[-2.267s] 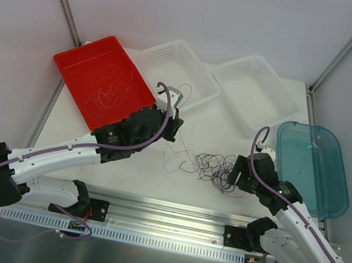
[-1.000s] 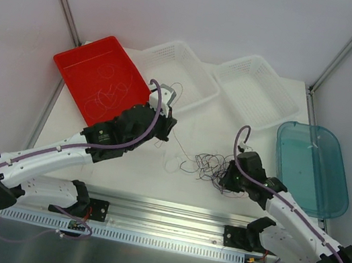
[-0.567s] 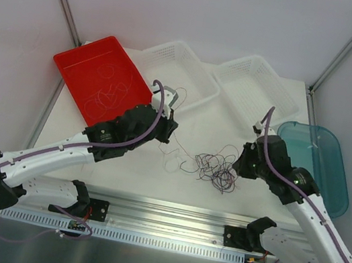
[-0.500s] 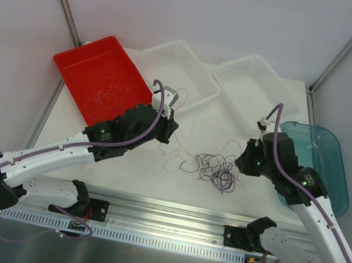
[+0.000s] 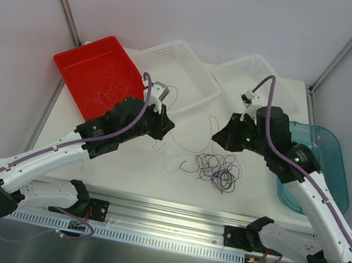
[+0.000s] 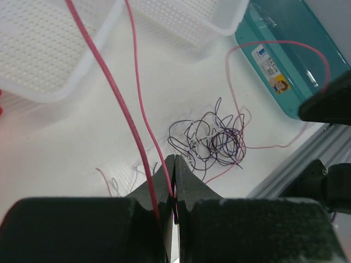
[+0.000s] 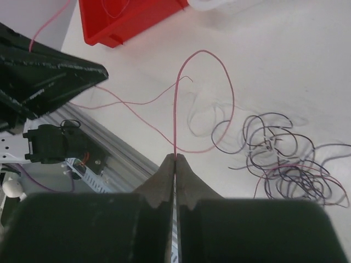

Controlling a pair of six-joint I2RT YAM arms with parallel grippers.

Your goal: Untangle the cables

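A loose tangle of thin dark and pink cables (image 5: 216, 168) lies on the white table between my two arms. My left gripper (image 5: 161, 129) hovers left of it, shut on a pink cable (image 6: 139, 104) that runs up out of the left wrist view. My right gripper (image 5: 219, 136) hangs above the tangle's far side, shut partway along a pink cable (image 7: 174, 120) that arcs over and trails down to the table. The tangle (image 6: 211, 139) shows beyond the left fingers and, in the right wrist view, the tangle (image 7: 279, 159) lies right of the fingers.
A red tray (image 5: 82, 64) holding several loose cables sits at the back left. Two white baskets (image 5: 201, 85) (image 5: 273, 104) stand along the back. A teal tray (image 5: 326, 168) lies at the right edge. A metal rail (image 5: 162, 211) runs along the near edge.
My right gripper closed at the tangle, then rose and swung back and left, drawing a pink cable out of the pile. The left arm shifted slightly left, still gripping.
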